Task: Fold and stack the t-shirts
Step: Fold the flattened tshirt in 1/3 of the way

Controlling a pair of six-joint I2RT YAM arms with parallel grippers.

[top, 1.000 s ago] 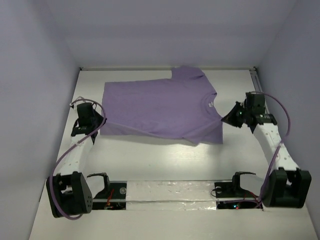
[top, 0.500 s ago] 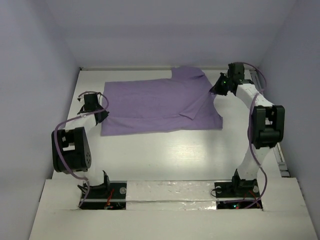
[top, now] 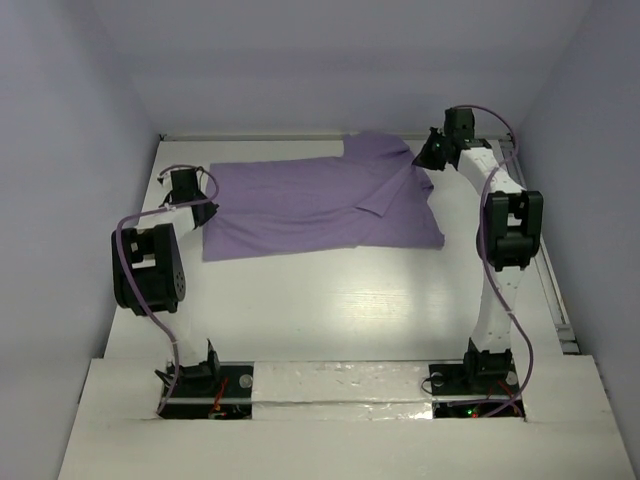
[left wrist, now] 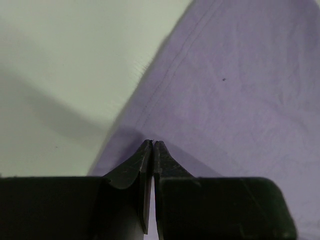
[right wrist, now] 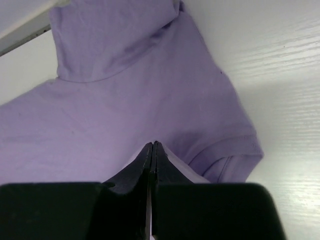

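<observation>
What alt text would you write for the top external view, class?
A lavender t-shirt lies on a white table, its right side folded diagonally over itself toward the right end effector at the far right corner. The left end effector sits at the shirt's left edge.

White tbl (top: 330, 300), pale walls (top: 330, 60)

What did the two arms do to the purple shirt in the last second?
The right gripper, shut on the lavender t-shirt, moved away from the bases to the far side, dragging the near right sleeve over so a flap now lies folded on the shirt. The left gripper, also shut on the fabric, moved farther along the left edge. The shirt's far edge and the table stayed put.
</observation>
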